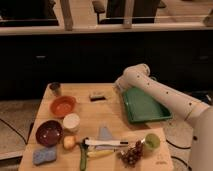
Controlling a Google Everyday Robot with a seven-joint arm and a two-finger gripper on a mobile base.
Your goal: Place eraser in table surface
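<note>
The eraser, a small oblong block with a pale top over a dark base, lies flat on the table surface near its far edge. My gripper hangs at the end of the white arm, just right of the eraser and apart from it, beside the left edge of the green tray. Its fingers hold nothing. The arm bends over the tray from the lower right.
A dark cup, orange bowl, white cup, maroon bowl and blue sponge line the left side. Near the front edge lie a white-handled tool, grapes and a green cup.
</note>
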